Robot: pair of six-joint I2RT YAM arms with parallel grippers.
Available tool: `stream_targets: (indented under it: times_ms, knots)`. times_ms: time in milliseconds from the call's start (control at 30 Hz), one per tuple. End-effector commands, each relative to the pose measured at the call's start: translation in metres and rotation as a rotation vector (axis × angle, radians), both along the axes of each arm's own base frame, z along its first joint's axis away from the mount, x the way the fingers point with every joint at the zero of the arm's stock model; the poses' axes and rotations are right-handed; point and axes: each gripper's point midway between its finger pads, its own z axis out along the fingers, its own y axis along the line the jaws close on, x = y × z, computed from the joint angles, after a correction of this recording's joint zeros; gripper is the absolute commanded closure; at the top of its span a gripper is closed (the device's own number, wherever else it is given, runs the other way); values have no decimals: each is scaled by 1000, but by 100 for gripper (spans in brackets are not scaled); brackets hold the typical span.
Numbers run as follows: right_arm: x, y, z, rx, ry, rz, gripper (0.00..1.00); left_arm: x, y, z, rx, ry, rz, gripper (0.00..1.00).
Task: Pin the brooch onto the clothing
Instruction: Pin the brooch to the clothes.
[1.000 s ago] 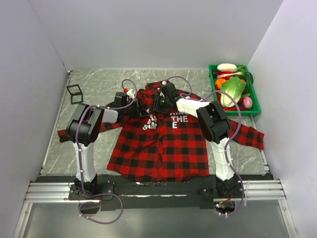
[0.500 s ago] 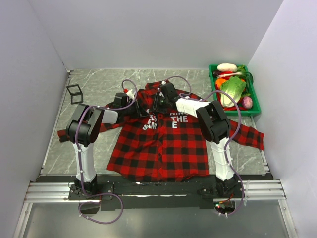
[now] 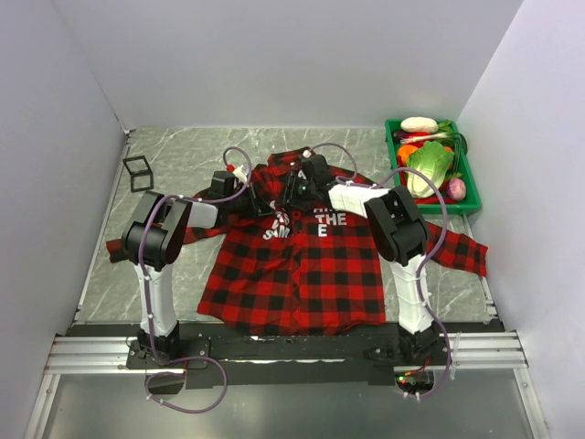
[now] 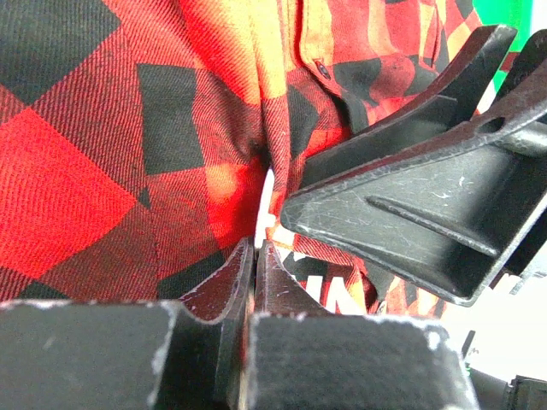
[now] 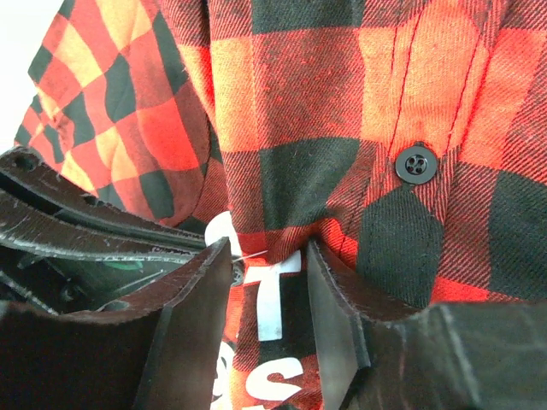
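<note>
The red-and-black plaid shirt [image 3: 302,265] lies flat, its white letters at the chest. My left gripper [image 3: 271,208] reaches in from the left and my right gripper [image 3: 291,194] from the right; they meet at the letters. In the left wrist view my left gripper [image 4: 257,246] is shut on a thin pale sliver, the brooch [image 4: 266,202] seen edge-on, against the shirt [image 4: 85,171]. In the right wrist view my right gripper [image 5: 267,248] is open around a raised fold of shirt [image 5: 325,85]. The brooch [image 5: 239,270] shows at the left finger, its thin pin pointing into the fold.
A green tray [image 3: 439,208] of vegetables stands at the back right. A black wire-frame cube [image 3: 137,172] sits at the back left. My right gripper's fingers [image 4: 410,213] fill the right of the left wrist view. A black shirt button [image 5: 416,164] is close by.
My right wrist has shifted slightly to the right. The left arm and the shirt have not visibly moved.
</note>
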Motion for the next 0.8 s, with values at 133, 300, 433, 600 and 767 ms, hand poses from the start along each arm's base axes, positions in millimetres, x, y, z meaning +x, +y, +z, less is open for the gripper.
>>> stream_targets:
  times_ms: [133,300,433,600,767]
  knots:
    - [-1,-13,12,6,-22,-29,52,-11,1,-3,6,49,-3,99]
    - [4,-24,19,26,-42,-53,51,-11,2,-2,8,48,-2,99]
    - [1,-30,17,14,-40,-59,52,-9,2,-2,7,45,-3,99]
    - [-3,-24,13,37,-26,-35,53,-9,1,-2,5,44,-4,99]
    - [0,-15,16,42,-39,-4,54,-9,3,-5,16,44,-1,99]
